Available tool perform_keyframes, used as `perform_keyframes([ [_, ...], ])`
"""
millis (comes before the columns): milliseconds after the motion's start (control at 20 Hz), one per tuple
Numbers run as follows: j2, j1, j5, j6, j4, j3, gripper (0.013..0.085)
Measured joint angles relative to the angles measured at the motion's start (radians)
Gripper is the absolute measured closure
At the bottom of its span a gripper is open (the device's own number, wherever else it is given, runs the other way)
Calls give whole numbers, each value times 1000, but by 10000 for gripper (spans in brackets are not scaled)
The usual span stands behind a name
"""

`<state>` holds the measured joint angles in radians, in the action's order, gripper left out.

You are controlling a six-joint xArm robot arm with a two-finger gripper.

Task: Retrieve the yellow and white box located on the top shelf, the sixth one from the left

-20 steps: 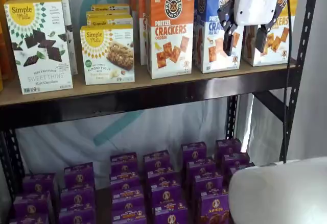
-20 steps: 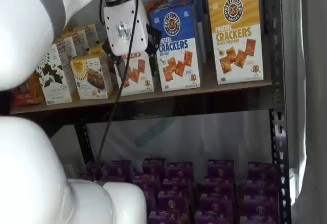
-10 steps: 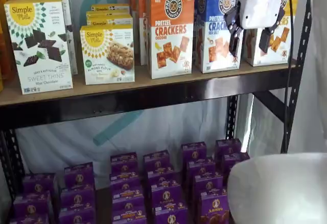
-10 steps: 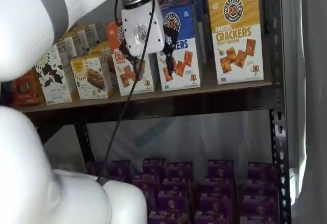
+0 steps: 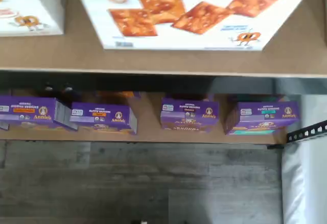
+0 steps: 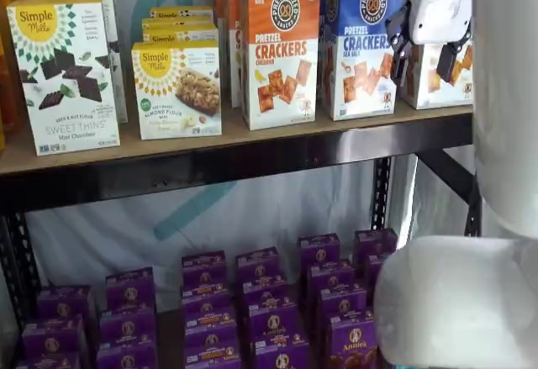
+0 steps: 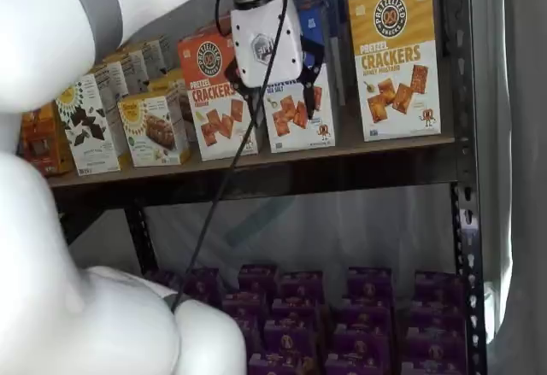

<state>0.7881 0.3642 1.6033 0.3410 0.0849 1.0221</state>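
Observation:
The yellow and white Pretzel Crackers box point(image 7: 395, 55) stands upright at the right end of the top shelf. In a shelf view only its white lower part point(image 6: 427, 87) shows behind the gripper. The blue box's white lower face with pictured crackers fills the top of the wrist view point(image 5: 194, 15). My gripper point(image 6: 429, 54) hangs in front of the blue box with a plain gap between its two black fingers and nothing in them. In a shelf view the gripper point(image 7: 286, 93) overlaps the blue box.
A blue Pretzel Crackers box point(image 6: 360, 45) and an orange one point(image 6: 280, 50) stand left of the target, then Simple Mills boxes point(image 6: 176, 87). A black upright post point(image 7: 464, 161) borders the shelf's right end. Purple Annie's boxes point(image 6: 269, 302) fill the lower shelf.
The gripper has moved to the right along the top shelf, from in front of the orange box to in front of the blue box. It stays open.

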Motion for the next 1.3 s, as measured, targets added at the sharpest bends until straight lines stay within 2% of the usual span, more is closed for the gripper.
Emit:
perform_keyframes([
  [200,-32,54,-15,54,20,12,130],
  [850,-86,113,-66,117,3,24,130],
  [1300,-117,171,-90,171,18,64,130],
])
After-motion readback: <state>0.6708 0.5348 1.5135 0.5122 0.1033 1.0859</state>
